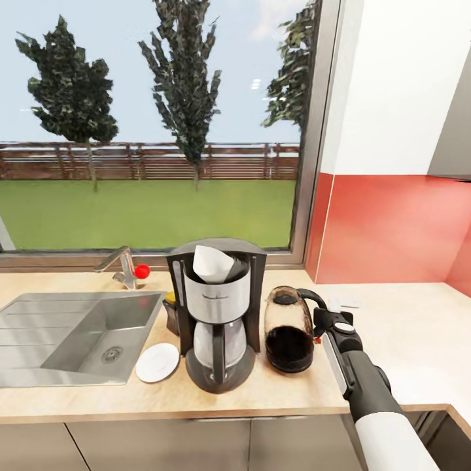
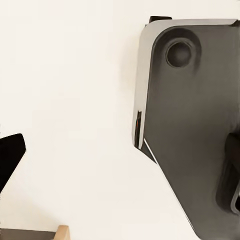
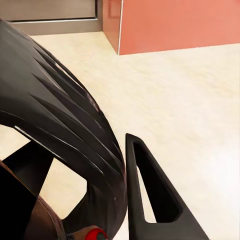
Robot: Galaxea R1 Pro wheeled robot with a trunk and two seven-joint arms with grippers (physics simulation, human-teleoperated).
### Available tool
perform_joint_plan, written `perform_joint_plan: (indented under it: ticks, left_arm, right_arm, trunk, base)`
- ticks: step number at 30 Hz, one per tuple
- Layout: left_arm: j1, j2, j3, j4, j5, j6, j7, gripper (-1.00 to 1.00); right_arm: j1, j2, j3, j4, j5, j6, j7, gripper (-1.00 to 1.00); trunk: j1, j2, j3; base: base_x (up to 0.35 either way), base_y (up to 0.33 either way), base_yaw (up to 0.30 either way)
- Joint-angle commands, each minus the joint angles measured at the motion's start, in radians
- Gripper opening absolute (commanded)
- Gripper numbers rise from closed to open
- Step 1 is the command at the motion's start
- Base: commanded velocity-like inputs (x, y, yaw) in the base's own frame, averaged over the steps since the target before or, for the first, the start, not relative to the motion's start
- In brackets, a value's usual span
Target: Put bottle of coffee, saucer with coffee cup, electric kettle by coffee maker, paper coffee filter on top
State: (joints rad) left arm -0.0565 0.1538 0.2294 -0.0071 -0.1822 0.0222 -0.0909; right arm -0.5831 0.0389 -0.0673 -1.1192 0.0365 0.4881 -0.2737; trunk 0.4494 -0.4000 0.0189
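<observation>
Reaching up from the lower right of the head view, the right arm (image 1: pixel 366 386) ends in a gripper (image 1: pixel 322 325) that sits at the kettle's (image 1: pixel 288 330) black loop handle (image 1: pixel 314 299). In the right wrist view, one dark finger (image 3: pixel 150 195) stands just beside the handle's broad black curve (image 3: pixel 60 125), with bare countertop (image 3: pixel 190 100) on its other side. The second finger shows partly at the left through the handle's opening, but whether the gripper is clamped on the handle or parted around it cannot be told.

The kettle stands upright on the countertop (image 1: pixel 261 389), just to the right of the coffee maker (image 1: pixel 217 314), close but with a narrow gap between them. Its glass body holds dark liquid in the lower half.

A white paper filter (image 1: pixel 210 263) sits in the open top of the coffee maker. The white saucer (image 1: pixel 157 362) lies flat just to the coffee maker's lower left, near the edge of the steel sink (image 1: pixel 72 337). Behind the coffee maker's left side, the yellow cap of the coffee bottle (image 1: pixel 171 311) peeks out, mostly hidden.

A tap with a red knob (image 1: pixel 127 268) stands behind the sink, under a window (image 1: pixel 150 124). A red wall panel (image 1: pixel 392 229) rises to the right of the kettle.

The left wrist view shows a pale wall and a grey robot part (image 2: pixel 195 130).
</observation>
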Motion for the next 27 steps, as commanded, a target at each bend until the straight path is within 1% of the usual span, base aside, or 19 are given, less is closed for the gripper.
perform_joint_plan:
  ticks: [1, 4, 6, 8, 13, 27]
  left_arm:
    - [0.0, 0.0, 0.008, -0.001, -0.01, 0.002, -0.003, 1.0]
    - [0.0, -0.001, 0.008, -0.001, -0.01, 0.0, -0.003, 1.0]
    - [0.0, -0.002, 0.008, -0.001, -0.01, -0.002, -0.003, 1.0]
    - [0.0, -0.001, 0.008, -0.001, -0.01, -0.002, -0.003, 1.0]
    - [0.0, -0.002, 0.007, -0.001, -0.01, -0.002, -0.003, 1.0]
    - [0.0, -0.003, 0.007, -0.001, -0.01, -0.001, -0.003, 1.0]
  right_arm:
    - [0.0, 0.001, -0.001, 0.043, -0.005, 0.004, 0.001, -1.0]
    - [0.0, 0.001, -0.001, 0.05, -0.005, 0.003, 0.002, -1.0]
    - [0.0, 0.0, -0.002, 0.067, -0.004, -0.018, 0.001, -1.0]
    - [0.0, -0.001, -0.003, 0.081, -0.004, -0.064, 0.002, -1.0]
    - [0.0, -0.003, -0.004, 0.116, -0.004, -0.093, 0.001, -1.0]
    - [0.0, -0.008, -0.006, 0.122, -0.003, -0.098, 0.001, -1.0]
  trunk:
    - [0.001, 0.0, -0.001]
    - [0.001, 0.0, -0.001]
    - [0.001, 0.0, -0.001]
    - [0.001, 0.0, -0.001]
    - [0.001, 0.0, -0.001]
    - [0.001, 0.0, -0.001]
  base:
    - [0.048, 0.033, 0.0]
    - [0.193, 0.075, 0.0]
    - [0.27, 0.095, 0.0]
    - [0.286, 0.099, 0.0]
    - [0.276, 0.089, 0.0]
    - [0.018, 0.004, 0.0]
